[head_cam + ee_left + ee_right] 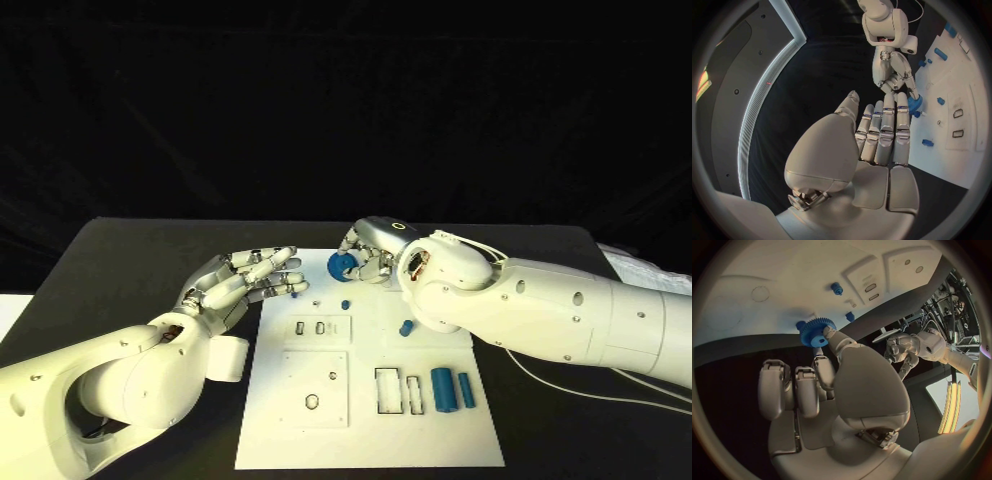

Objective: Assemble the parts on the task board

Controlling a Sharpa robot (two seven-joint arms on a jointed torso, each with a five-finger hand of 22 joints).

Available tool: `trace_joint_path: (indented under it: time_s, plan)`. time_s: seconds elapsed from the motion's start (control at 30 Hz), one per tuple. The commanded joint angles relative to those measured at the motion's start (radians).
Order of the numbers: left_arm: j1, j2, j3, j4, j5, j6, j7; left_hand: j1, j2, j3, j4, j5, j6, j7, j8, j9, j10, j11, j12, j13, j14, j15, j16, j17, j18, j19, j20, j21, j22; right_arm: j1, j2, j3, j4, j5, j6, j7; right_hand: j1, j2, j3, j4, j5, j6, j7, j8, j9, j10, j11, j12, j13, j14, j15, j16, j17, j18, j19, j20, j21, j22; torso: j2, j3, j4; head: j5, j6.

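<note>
The white task board [368,440] lies in the middle of the black table. My right hand [372,250] hovers over its far edge and pinches a blue gear [343,265] between thumb and finger; the gear's teeth show clearly in the right wrist view [817,333]. My left hand [245,280] is at the board's left far corner, fingers stretched out and apart, holding nothing. In the left wrist view its fingers [882,132] point toward the right hand [892,70] and the gear [915,103]. Two blue cylinders [443,388] lie on the board's right side.
Small blue pegs [346,303] [407,327] stand on the board's middle, and another small blue piece [299,295] sits by the left fingertips. Rectangular slots [389,390] and an oval hole [312,402] mark the board's near half. White papers [635,265] lie at the table's right edge.
</note>
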Motion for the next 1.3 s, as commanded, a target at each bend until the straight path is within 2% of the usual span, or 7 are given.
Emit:
trace_joint_path:
  time_s: [0.03, 0.27, 0.5, 0.73, 0.87, 1.07, 1.3]
  plan:
    - [0.001, 0.000, 0.001, 0.004, 0.001, 0.019, 0.017, 0.006, 0.003, 0.001, -0.006, -0.001, -0.001, 0.005, -0.005, -0.001, -0.003, 0.005, -0.005, -0.001, 0.002, 0.003, -0.006, 0.002, 0.012, 0.001, 0.004, -0.004, -0.001, -0.013, 0.023, -0.002, -0.020, -0.022, -0.004, 0.017, -0.012, -0.001, 0.008, 0.000, 0.007, 0.042, -0.011, 0.001, 0.012, -0.004, 0.004, -0.002, 0.003, 0.083, -0.005, -0.004, 0.144, -0.009, 0.010, 0.000, 0.007, 0.002, 0.001, 0.0009, -0.0014, 0.003, -0.002]
    - [0.001, -0.002, 0.001, 0.006, 0.001, 0.020, 0.018, 0.006, 0.003, 0.001, -0.006, -0.001, -0.001, 0.005, -0.005, -0.001, -0.003, 0.005, -0.005, -0.001, 0.002, 0.003, -0.006, 0.002, 0.012, 0.001, 0.004, -0.004, -0.001, -0.023, 0.055, -0.005, -0.065, -0.020, 0.002, 0.008, -0.019, -0.007, 0.008, -0.001, 0.008, 0.040, -0.010, -0.002, 0.012, -0.005, 0.005, -0.005, 0.002, 0.083, -0.005, -0.005, 0.142, -0.009, 0.010, 0.000, 0.008, 0.002, 0.000, 0.0002, -0.0033, 0.005, 0.001]
    - [0.001, -0.002, 0.001, 0.004, 0.001, 0.020, 0.017, 0.006, 0.003, 0.001, -0.006, -0.001, -0.001, 0.005, -0.005, -0.001, -0.003, 0.005, -0.005, -0.001, 0.002, 0.003, -0.006, 0.002, 0.012, 0.001, 0.004, -0.004, -0.001, -0.037, 0.074, -0.007, -0.084, -0.012, 0.012, 0.007, -0.035, -0.017, 0.006, -0.001, 0.008, 0.030, -0.006, -0.009, 0.010, -0.012, 0.008, -0.019, -0.005, 0.082, -0.003, -0.008, 0.136, -0.010, 0.012, 0.002, 0.009, 0.006, 0.002, 0.0031, -0.0036, 0.011, -0.001]
    - [0.001, -0.003, 0.001, 0.003, 0.001, 0.022, 0.015, 0.006, 0.003, 0.001, -0.006, -0.001, -0.001, 0.005, -0.005, -0.001, -0.003, 0.005, -0.005, -0.001, 0.002, 0.003, -0.006, 0.002, 0.012, 0.001, 0.004, -0.004, -0.001, -0.045, 0.080, -0.007, -0.096, -0.024, -0.015, -0.015, -0.057, -0.039, 0.006, -0.004, 0.004, -0.045, 0.014, -0.020, -0.006, -0.044, 0.025, -0.080, -0.044, 0.080, 0.011, -0.012, 0.129, -0.010, 0.010, 0.013, 0.008, 0.005, 0.001, 0.0019, -0.0032, 0.007, -0.003]
    - [0.001, -0.004, 0.001, 0.003, 0.001, 0.023, 0.014, 0.006, 0.003, 0.001, -0.006, -0.001, -0.001, 0.005, -0.005, -0.001, -0.003, 0.005, -0.005, -0.001, 0.002, 0.003, -0.006, 0.002, 0.012, 0.001, 0.004, -0.004, -0.001, -0.046, 0.079, -0.007, -0.096, -0.013, -0.009, -0.012, -0.068, -0.055, -0.004, -0.003, -0.003, -0.106, 0.024, -0.021, -0.011, -0.058, 0.035, -0.102, -0.057, 0.080, 0.020, -0.012, 0.131, -0.010, 0.009, 0.021, 0.008, 0.005, 0.001, 0.0031, -0.0038, 0.010, -0.003]
    - [0.001, -0.004, 0.001, 0.003, 0.001, 0.024, 0.013, 0.006, 0.004, 0.002, -0.007, -0.001, 0.000, 0.005, -0.005, 0.000, -0.003, 0.005, -0.005, -0.001, 0.002, 0.003, -0.007, 0.002, 0.012, 0.001, 0.004, -0.004, -0.002, -0.047, 0.080, -0.008, -0.094, 0.017, 0.014, 0.000, -0.106, -0.066, -0.050, 0.031, 0.012, -0.153, 0.032, -0.018, -0.010, -0.068, 0.044, -0.114, -0.065, 0.080, 0.029, -0.011, 0.133, -0.010, 0.008, 0.031, 0.009, 0.007, 0.001, 0.0032, -0.0027, 0.007, -0.002]
    - [0.001, -0.004, 0.001, 0.002, 0.001, 0.022, 0.011, 0.006, 0.004, 0.002, -0.008, -0.001, 0.000, 0.005, -0.005, 0.000, -0.003, 0.005, -0.005, -0.001, 0.003, 0.003, -0.007, 0.002, 0.012, 0.001, 0.004, -0.004, -0.002, -0.047, 0.078, -0.008, -0.098, 0.051, 0.054, 0.007, -0.132, -0.051, -0.080, 0.066, 0.036, -0.120, 0.026, -0.005, -0.002, -0.063, 0.040, -0.098, -0.053, 0.081, 0.027, -0.008, 0.140, -0.011, 0.012, 0.032, 0.013, 0.016, 0.001, 0.0029, -0.0033, 0.006, -0.002]
